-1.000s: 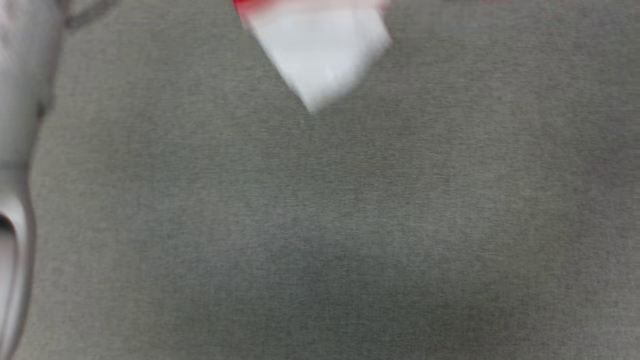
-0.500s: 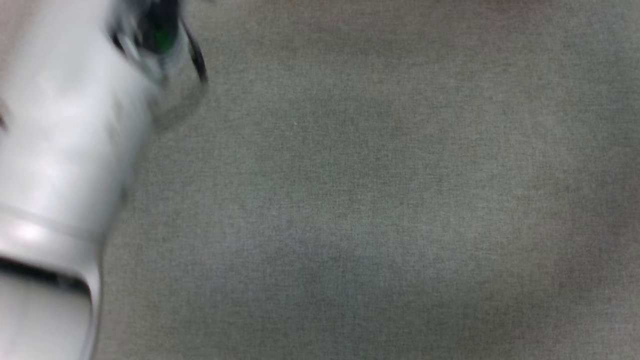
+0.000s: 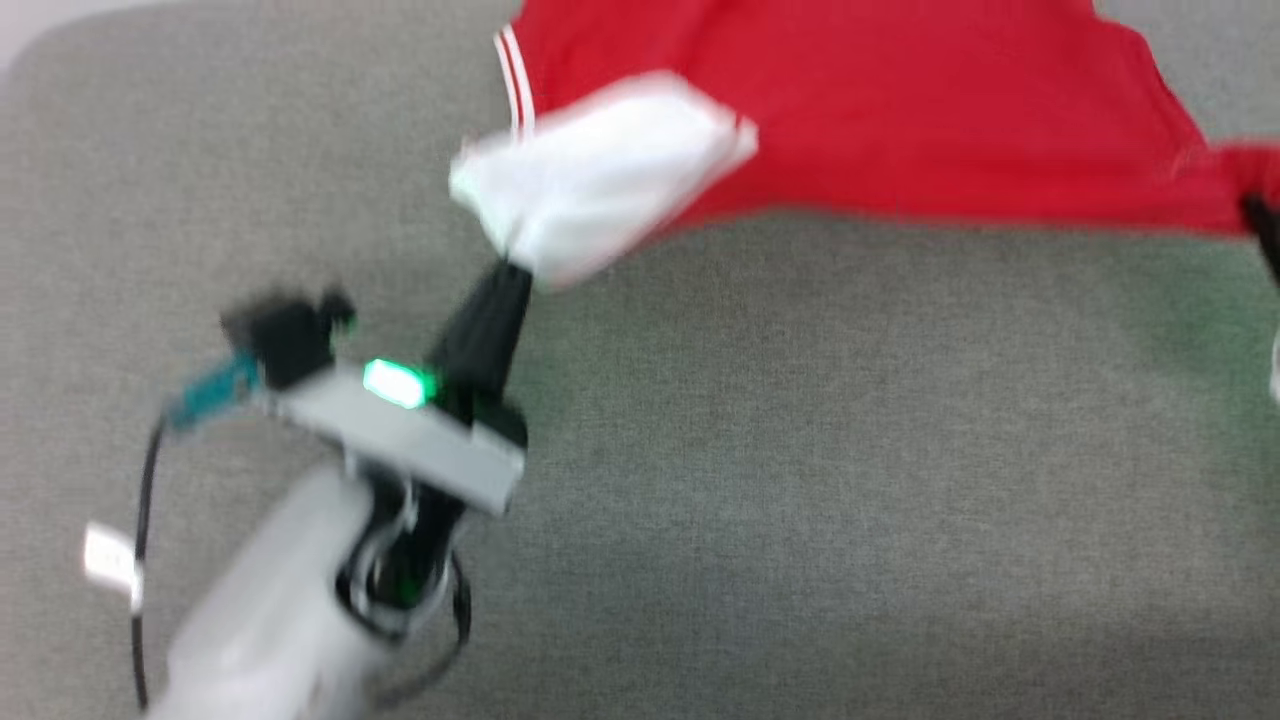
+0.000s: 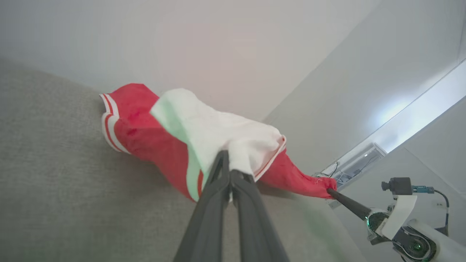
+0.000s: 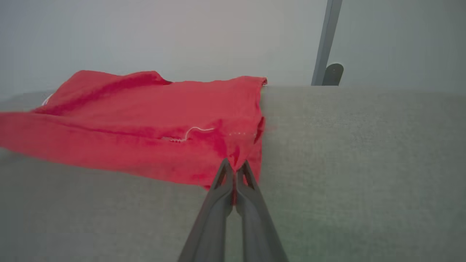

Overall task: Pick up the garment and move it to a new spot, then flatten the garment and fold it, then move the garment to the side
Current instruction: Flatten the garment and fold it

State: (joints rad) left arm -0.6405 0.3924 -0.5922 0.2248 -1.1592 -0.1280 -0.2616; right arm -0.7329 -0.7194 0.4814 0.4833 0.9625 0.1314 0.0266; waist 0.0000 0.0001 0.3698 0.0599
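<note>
1. Plainly, the task is early: the garment (image 3: 900,120) is gripped at two ends and stretched across the top of the head view, over the grey surface (image 3: 800,480). Judging by its rumpled spread, flattening, folding and moving aside are not yet done.
2. The left gripper (image 4: 228,162) slants up from the lower left of the head view, jaws clenched on the white sleeve (image 3: 600,190).
3. The right gripper (image 5: 235,168), at that view's right edge, pinches a red corner, fingers pressed together.
</note>
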